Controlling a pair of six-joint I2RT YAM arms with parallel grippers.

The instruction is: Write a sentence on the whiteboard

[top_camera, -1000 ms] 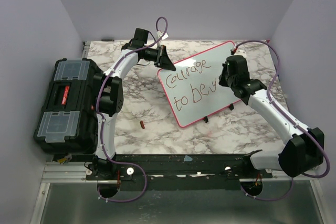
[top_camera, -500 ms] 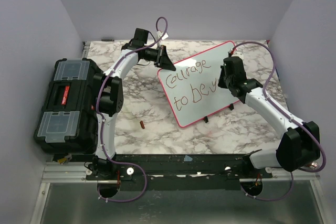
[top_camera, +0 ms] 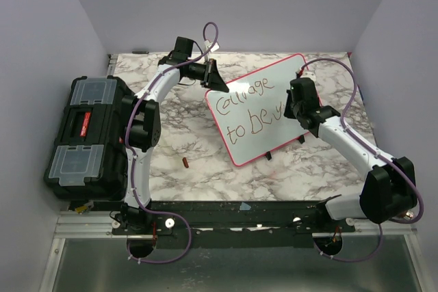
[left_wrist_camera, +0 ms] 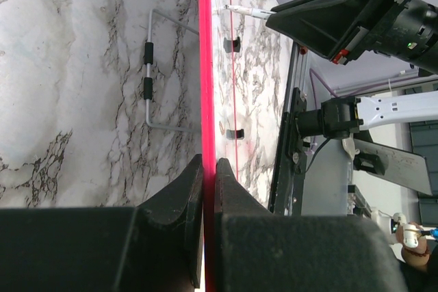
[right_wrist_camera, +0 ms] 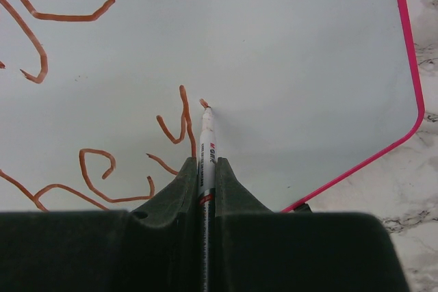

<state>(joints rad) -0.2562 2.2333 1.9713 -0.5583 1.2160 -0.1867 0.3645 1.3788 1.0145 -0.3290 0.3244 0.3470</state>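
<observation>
**Nib on the board, line 2 running toward the edge**

The right gripper [right_wrist_camera: 205, 163] is closed narrow on a marker [right_wrist_camera: 206, 135]. The barrel lies between its 2 fingers, and the nib points straight ahead and touches the whiteboard [right_wrist_camera: 301, 39]. The sentence [top_camera: 250, 106] sits in 2 lines. Its newest strokes lie just left of the nib, and bare white stretches ahead and to the right as far as the board's edge. The left gripper [left_wrist_camera: 209, 163] is pinched tight on the pink rim [left_wrist_camera: 204, 59], which runs straight out from between its fingers, and it steadies the propped, tilted board.

Risks, as I judge them:
- **Room:** the edge is near on the nib's right, so line 2 may run out of space and the letters may crowd or run off the board.
- **Pressure:** too hard a push from the nib could rock the tilted board about that 1 pinch and break the stroke.
- **Grip:** the slim barrel could slip or twist between the fingers and smear a letter.
</observation>
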